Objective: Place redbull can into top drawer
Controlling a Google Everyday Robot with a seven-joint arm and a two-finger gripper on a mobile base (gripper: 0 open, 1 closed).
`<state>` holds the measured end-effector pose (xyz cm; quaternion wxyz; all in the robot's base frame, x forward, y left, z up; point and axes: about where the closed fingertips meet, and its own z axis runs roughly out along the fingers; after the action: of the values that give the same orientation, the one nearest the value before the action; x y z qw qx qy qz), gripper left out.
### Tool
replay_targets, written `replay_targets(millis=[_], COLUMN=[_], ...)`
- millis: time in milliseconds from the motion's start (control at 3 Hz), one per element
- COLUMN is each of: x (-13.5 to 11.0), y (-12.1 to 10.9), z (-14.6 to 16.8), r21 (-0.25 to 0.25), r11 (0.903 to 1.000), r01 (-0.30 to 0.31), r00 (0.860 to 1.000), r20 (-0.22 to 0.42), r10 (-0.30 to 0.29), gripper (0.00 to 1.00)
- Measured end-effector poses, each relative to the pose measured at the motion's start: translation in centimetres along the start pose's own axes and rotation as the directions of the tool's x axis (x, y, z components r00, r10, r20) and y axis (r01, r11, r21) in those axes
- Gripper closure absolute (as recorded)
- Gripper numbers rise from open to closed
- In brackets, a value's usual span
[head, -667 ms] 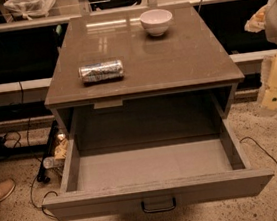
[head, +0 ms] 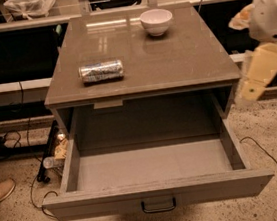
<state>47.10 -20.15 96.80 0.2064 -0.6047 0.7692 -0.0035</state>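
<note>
The grey-brown top [head: 187, 56] carries two things; the can [head: 101, 71] lies on its side near the front left, its length running left to right; the bowl [head: 156, 21] stands upright near the back edge, a little right of centre, well apart from the can; the back of the top is glossy with reflections; my gripper [head: 255, 78] hangs beyond the top's right edge, by the front corner.
</note>
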Motion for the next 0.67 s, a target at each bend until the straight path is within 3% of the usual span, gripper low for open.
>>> replay_targets(millis=[333,667], x=[-3.4,-7.1], y=[-5.4,-10.5], z=[4.0,7.5], r21=[-0.001,-0.015], r11=[0.9998,0.9996], r01=[0.02,0.024], r00=[0.987,0.959], r20=[0.157,0.283], r10=[-0.02,-0.019], gripper=[0.0,0.0])
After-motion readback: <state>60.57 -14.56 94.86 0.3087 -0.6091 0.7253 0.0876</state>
